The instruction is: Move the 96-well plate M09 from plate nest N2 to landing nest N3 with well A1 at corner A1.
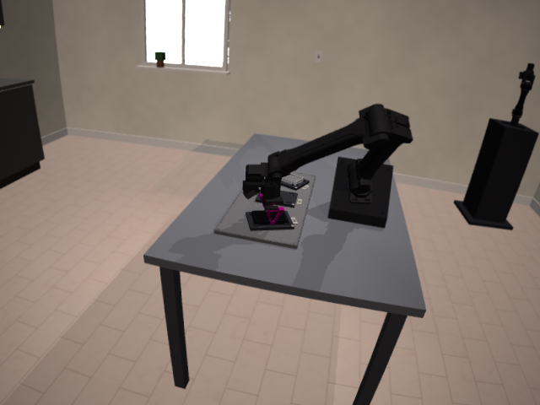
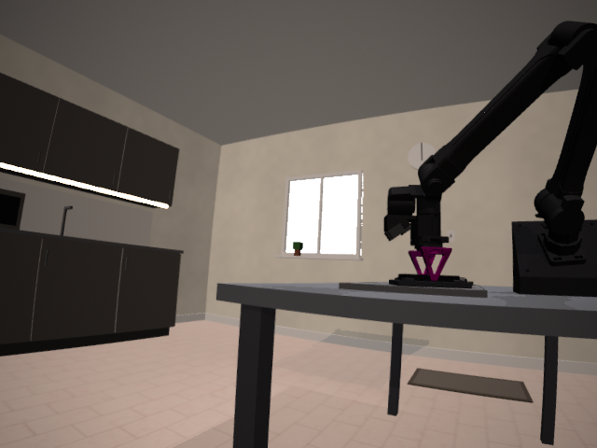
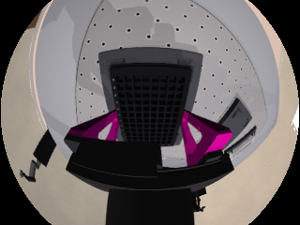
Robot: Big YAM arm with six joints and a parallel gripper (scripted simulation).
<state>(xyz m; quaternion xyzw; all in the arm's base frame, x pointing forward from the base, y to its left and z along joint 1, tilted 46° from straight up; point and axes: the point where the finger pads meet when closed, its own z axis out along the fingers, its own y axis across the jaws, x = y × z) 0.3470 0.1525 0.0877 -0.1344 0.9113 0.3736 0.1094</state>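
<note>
A dark 96-well plate [image 1: 267, 218] sits in the nearest nest on the grey deck plate. My gripper [image 1: 272, 215] with magenta fingers stands straight down over it and is shut on the plate across its width. In the wrist view the dark plate [image 3: 152, 101] fills the space between the magenta fingers. In the low side view the gripper [image 2: 430, 271] reaches down to the plate, which still rests in its nest. A light 96-well plate [image 1: 293, 180] sits in the farthest nest. The middle nest [image 1: 283, 198] looks dark and without a plate. The labels are too small to read.
The arm's black base block [image 1: 359, 191] stands right of the deck plate. Small white labels [image 1: 295, 220] lie on the deck beside each nest. A black pedestal [image 1: 499, 167] stands on the floor to the right, away from the table.
</note>
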